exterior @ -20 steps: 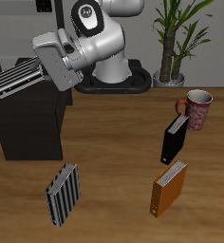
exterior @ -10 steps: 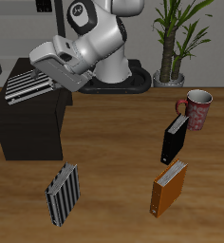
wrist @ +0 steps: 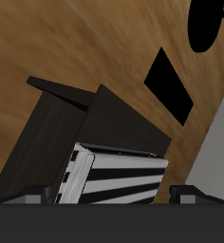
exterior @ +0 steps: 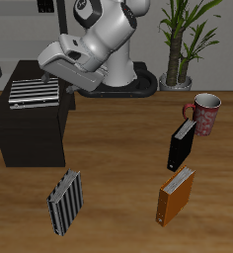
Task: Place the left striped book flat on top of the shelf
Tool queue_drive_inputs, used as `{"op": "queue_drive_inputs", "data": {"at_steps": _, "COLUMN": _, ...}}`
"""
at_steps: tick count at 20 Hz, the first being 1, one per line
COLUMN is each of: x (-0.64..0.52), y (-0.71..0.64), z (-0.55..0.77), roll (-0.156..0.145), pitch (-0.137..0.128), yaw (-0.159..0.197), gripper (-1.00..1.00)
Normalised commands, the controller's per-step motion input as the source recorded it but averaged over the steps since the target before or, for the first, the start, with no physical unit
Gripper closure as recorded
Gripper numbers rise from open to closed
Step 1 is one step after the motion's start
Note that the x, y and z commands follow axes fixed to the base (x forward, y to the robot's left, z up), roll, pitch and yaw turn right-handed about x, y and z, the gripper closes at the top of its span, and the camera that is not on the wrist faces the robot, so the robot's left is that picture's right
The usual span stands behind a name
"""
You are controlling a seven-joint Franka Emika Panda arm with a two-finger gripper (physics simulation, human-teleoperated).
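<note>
Our gripper [exterior: 51, 83] open by the left striped book's edge, book lying flat over the shelf [exterior: 30, 133] top, we cannot tell whether it touches, second striped book [exterior: 64, 201] upright near the table's front edge

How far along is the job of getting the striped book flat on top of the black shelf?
Nearly done. The black-and-white striped book is already lying roughly flat over the top of the low matte black box-shaped shelf. The end effector is at the book's edge; it no longer grips it. Left: retreat.
</note>
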Motion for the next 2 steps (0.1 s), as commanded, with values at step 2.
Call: {"op": "queue_drive_inputs", "data": {"at_steps": 2, "x": -0.08, "y": 0.29, "z": 0.03, "roll": 0.127, "pitch": -0.01, "yaw": -0.017, "gripper": -1.0}}
